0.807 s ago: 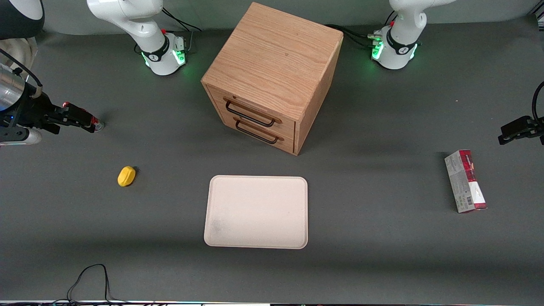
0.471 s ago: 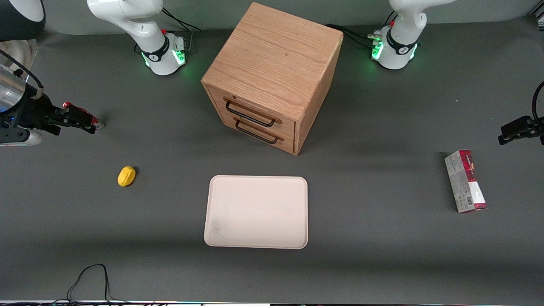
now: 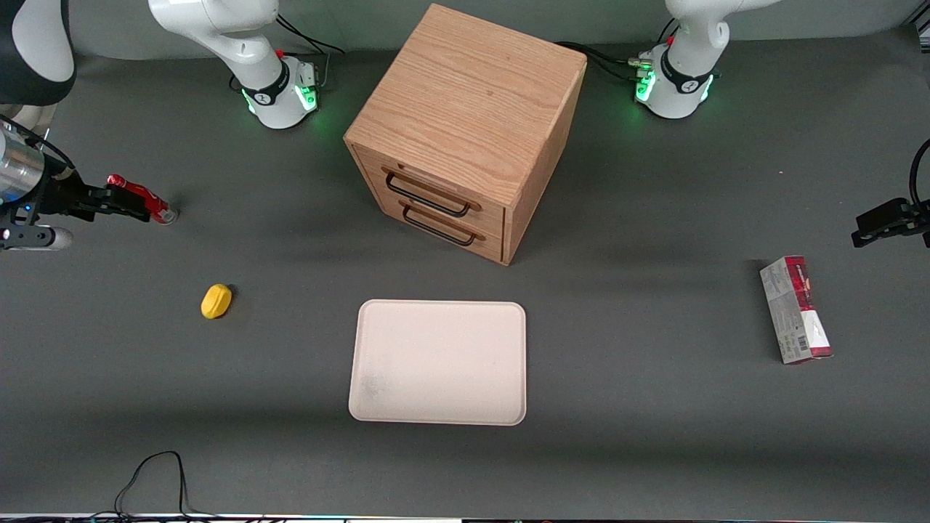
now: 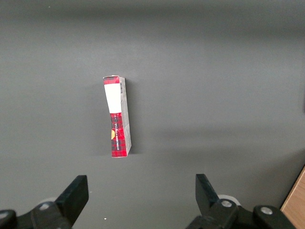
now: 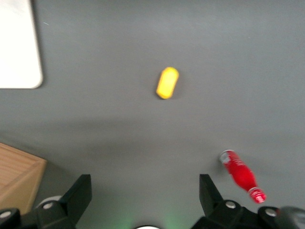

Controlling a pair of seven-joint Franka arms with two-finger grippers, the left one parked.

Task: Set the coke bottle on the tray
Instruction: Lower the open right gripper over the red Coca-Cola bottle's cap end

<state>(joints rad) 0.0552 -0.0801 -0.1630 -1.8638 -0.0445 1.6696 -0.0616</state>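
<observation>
The coke bottle (image 3: 142, 200) is small, slim and red with a silvery end. It lies on the grey table toward the working arm's end, and shows in the right wrist view (image 5: 242, 175) too. My right gripper (image 3: 102, 203) hangs above the table beside the bottle, open and empty. In the right wrist view the gripper (image 5: 145, 183) has only bare table between its fingers, and the bottle lies outside one finger. The pale beige tray (image 3: 436, 362) lies flat near the table's middle, nearer to the front camera than the cabinet. One corner of the tray shows in the right wrist view (image 5: 16, 47).
A wooden two-drawer cabinet (image 3: 465, 123) stands mid-table, farther from the front camera than the tray. A yellow oval object (image 3: 216, 301) lies between the bottle and the tray. A red-and-grey carton (image 3: 795, 309) lies toward the parked arm's end.
My gripper has drawn back toward the working arm's end of the table, uncovering most of the bottle. The bottle, tray and other objects have not moved.
</observation>
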